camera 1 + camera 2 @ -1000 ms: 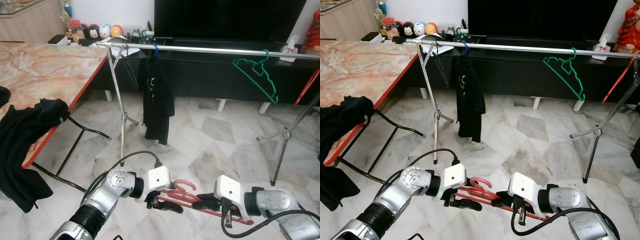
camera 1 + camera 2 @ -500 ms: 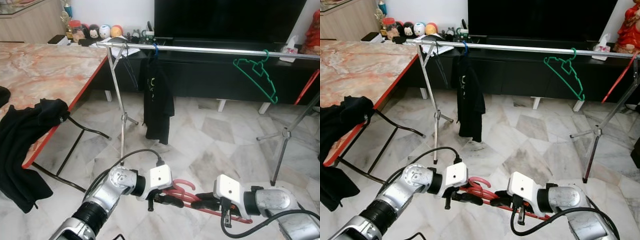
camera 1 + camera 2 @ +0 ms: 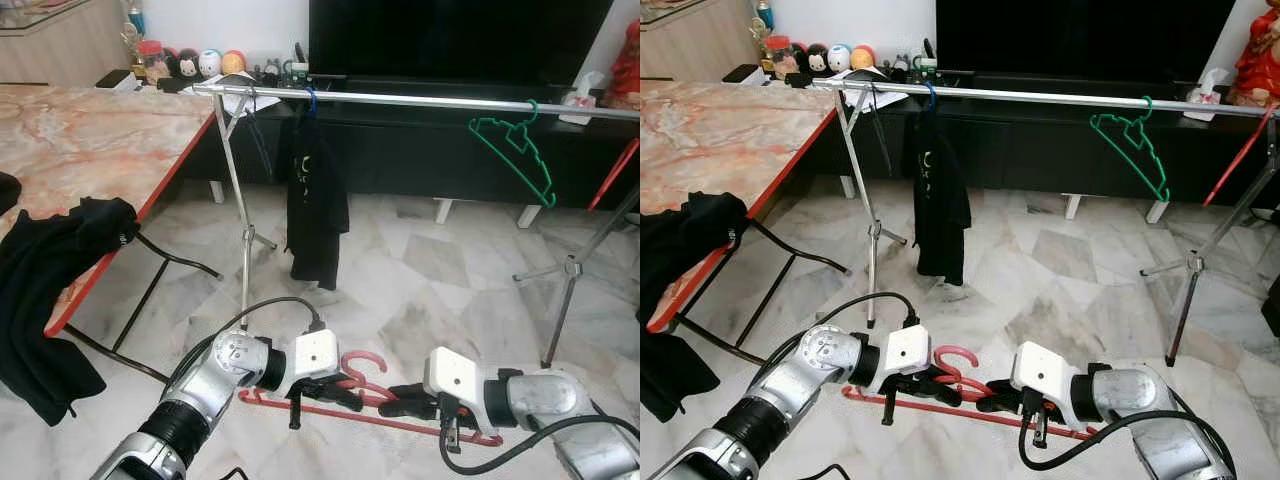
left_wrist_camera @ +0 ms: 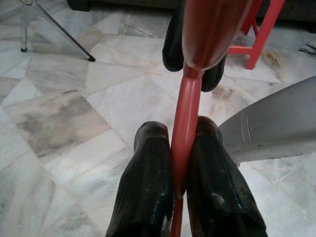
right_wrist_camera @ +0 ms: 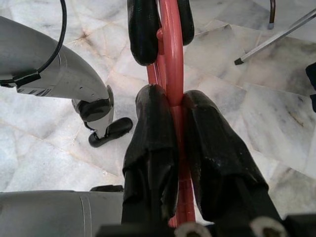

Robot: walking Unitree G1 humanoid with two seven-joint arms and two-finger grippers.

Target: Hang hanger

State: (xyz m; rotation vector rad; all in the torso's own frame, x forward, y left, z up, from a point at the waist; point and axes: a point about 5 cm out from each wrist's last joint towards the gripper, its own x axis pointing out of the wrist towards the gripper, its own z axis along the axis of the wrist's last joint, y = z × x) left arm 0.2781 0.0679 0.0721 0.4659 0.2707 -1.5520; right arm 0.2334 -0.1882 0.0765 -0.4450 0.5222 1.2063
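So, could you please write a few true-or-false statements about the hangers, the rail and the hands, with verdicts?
1. Both hands grip the red hanger. True: left hand and right hand are shut on it.
2. The red hanger hangs on the rail. False: it is held well above the floor.
3. A green hanger hangs on the rail. True.
4. The black garment on the rail lies on the floor. False: it hangs clear.

A pale grey-and-white marble tile floor (image 3: 430, 270) fills the room. At the left stands a pinkish marble-topped bench with a red edge (image 3: 90, 135), a black garment (image 3: 50, 290) draped over its edge. A long low black TV cabinet (image 3: 430, 150) runs along the white far wall (image 3: 240, 25), under a large dark screen (image 3: 450, 40).
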